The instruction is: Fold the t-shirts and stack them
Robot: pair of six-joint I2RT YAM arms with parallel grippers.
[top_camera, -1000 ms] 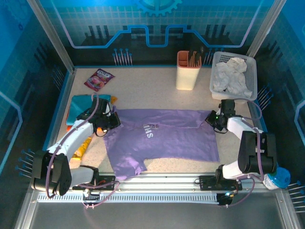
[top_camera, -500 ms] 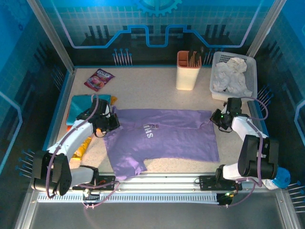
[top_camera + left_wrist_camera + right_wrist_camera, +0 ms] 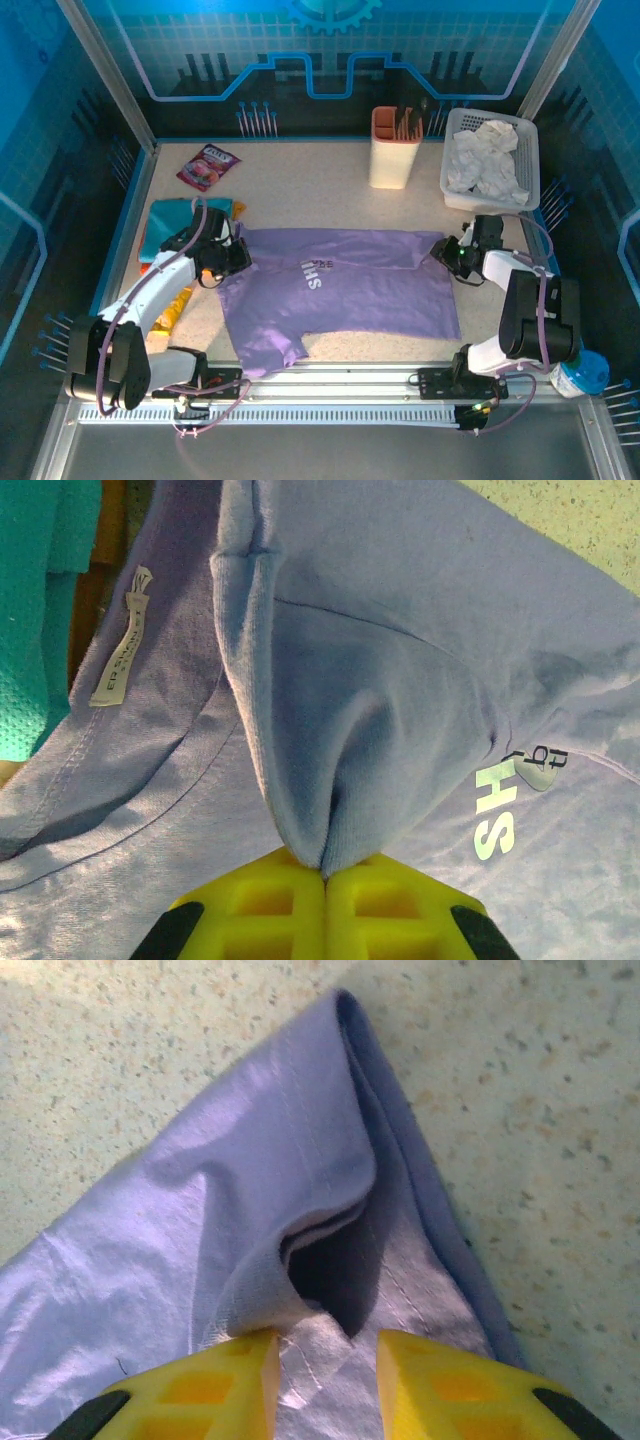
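Note:
The lavender-purple t-shirt [image 3: 345, 290] lies spread across the table's middle, its white lettering [image 3: 315, 275] facing up. My left gripper [image 3: 232, 256] is shut on a pinched fold of its left shoulder [image 3: 330, 780], near the neck label [image 3: 118, 640]. At the shirt's far right corner my right gripper [image 3: 450, 254] stands open over a curled-up hem corner [image 3: 310, 1210], yellow fingers [image 3: 215, 1385] on either side of the cloth. A folded teal tee [image 3: 180, 225] lies at the left over an orange tee [image 3: 170, 305].
A pink-purple snack packet [image 3: 207, 166] lies at the back left. An orange-cream holder [image 3: 394, 147] with utensils stands at the back, beside a white basket [image 3: 525, 135] of crumpled white cloth. Metal rails [image 3: 330, 385] run along the near edge.
My right gripper swung out to the right, then came back left onto the shirt's far right corner. The left arm and its pinched cloth stayed still.

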